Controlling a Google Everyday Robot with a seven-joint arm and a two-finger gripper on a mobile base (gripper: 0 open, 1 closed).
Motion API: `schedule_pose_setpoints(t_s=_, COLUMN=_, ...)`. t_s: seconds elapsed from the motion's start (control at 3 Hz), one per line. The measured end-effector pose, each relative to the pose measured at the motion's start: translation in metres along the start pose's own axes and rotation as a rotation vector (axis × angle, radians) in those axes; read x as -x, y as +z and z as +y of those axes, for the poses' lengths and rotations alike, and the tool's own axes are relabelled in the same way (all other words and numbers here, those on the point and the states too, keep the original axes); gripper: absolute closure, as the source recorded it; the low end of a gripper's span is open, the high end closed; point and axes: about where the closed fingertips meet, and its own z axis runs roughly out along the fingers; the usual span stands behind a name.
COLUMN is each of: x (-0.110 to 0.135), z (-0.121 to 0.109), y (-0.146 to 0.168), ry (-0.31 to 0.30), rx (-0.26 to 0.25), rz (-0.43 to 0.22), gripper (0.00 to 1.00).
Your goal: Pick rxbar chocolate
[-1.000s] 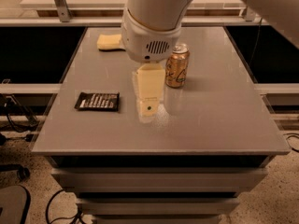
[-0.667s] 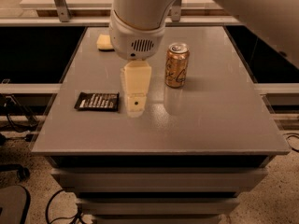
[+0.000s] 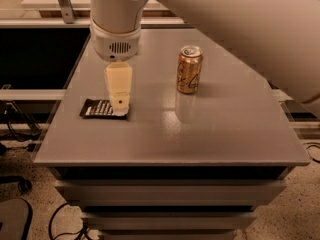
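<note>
The rxbar chocolate (image 3: 96, 108) is a flat black wrapper with white lettering, lying on the grey table (image 3: 200, 134) near its left edge. My gripper (image 3: 119, 104) hangs from the white arm and points down over the bar's right end, hiding that end. I see it from the side as one cream block.
A golden drink can (image 3: 189, 69) stands upright at the middle of the table, to the right of the gripper. The white arm crosses the top right of the view. The table's left edge is close to the bar. Drawers sit below the tabletop.
My gripper has moved left, from beside the can to over the right end of the black bar. The bar and can have not moved.
</note>
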Motion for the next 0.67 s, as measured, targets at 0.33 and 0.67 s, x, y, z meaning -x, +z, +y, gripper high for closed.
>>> schedule_pose_setpoints(t_s=0.33, x=0.014, z=-0.014, y=0.031, ry=0.0, rx=0.033, rz=0.02, gripper=0.0)
schedule_pose_setpoints(t_s=0.67, x=0.027, z=-0.018, y=0.059, ry=-0.009, rx=0.072, rz=0.017, gripper=0.0)
